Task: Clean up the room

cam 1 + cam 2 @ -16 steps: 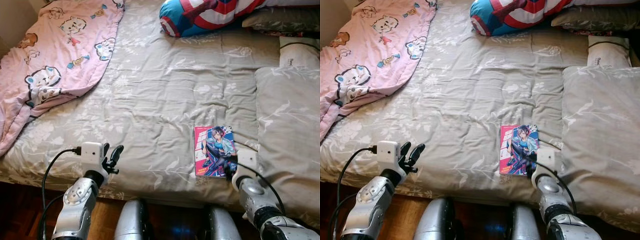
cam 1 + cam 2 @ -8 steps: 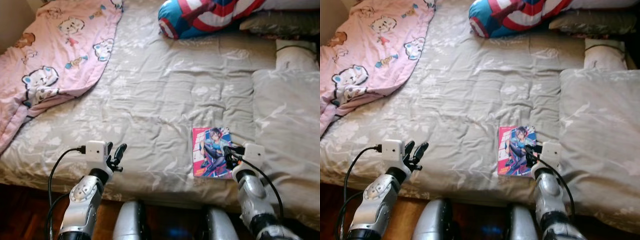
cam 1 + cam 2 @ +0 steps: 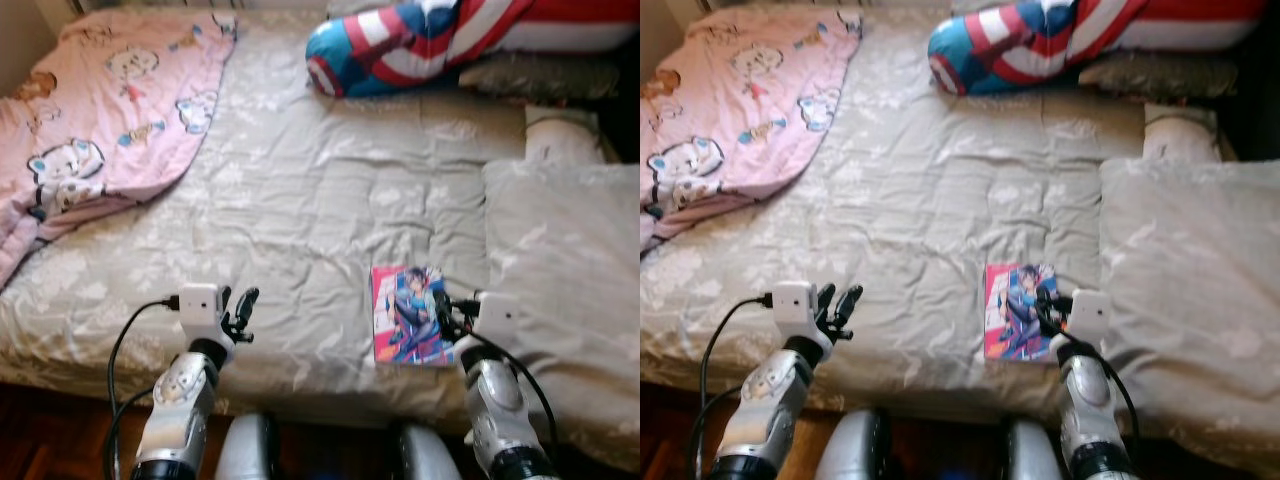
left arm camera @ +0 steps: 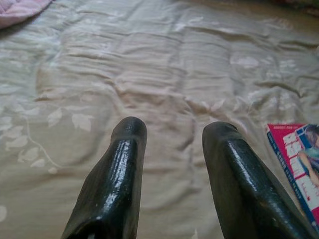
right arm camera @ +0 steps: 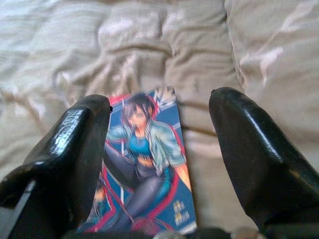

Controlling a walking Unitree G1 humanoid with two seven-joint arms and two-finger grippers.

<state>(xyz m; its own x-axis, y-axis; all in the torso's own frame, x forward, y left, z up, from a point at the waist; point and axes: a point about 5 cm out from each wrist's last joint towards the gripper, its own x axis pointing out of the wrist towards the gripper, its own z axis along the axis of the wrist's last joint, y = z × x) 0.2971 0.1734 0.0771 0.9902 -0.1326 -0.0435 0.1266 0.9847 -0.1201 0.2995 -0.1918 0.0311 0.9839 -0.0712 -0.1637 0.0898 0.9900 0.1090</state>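
Both silver arms reach forward and up from the lower edge of the head views, each with a white camera block at the wrist and a black cable looping back along the forearm. The left tool is raised, its two black fingers spread apart with nothing between them. The right tool is lowered at the magazine's edge, fingers wide apart. Two silver rounded body parts show between the arms at the bottom.
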